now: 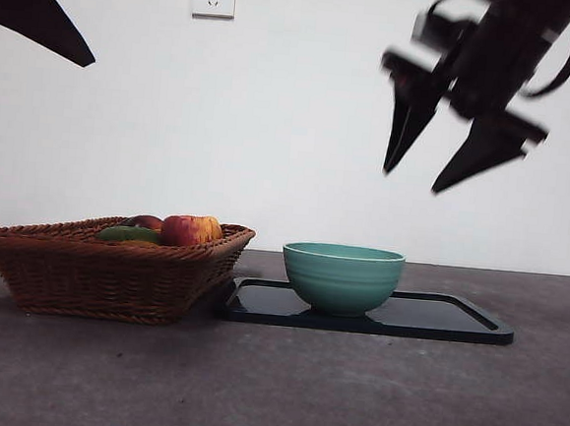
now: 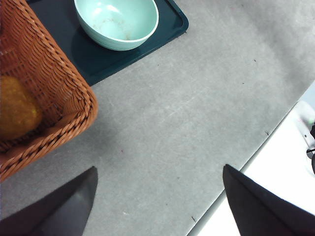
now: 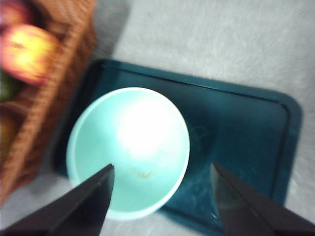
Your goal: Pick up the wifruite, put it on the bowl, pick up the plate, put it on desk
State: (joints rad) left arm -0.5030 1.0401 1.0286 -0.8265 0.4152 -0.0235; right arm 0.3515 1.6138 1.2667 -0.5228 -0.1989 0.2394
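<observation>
Your bowl is sitting empty on the dark tray, which is lying on the desk right beside the wicker basket. The basket's holding an apple, a green fruit and the brown wifruite. Your right gripper is hanging above the tray, jaws spread wide and holding nothing; your left gripper is waiting, jaws also apart.

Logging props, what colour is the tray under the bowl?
Dark teal, nearly black; the tray shows best in the right wrist view.
</observation>
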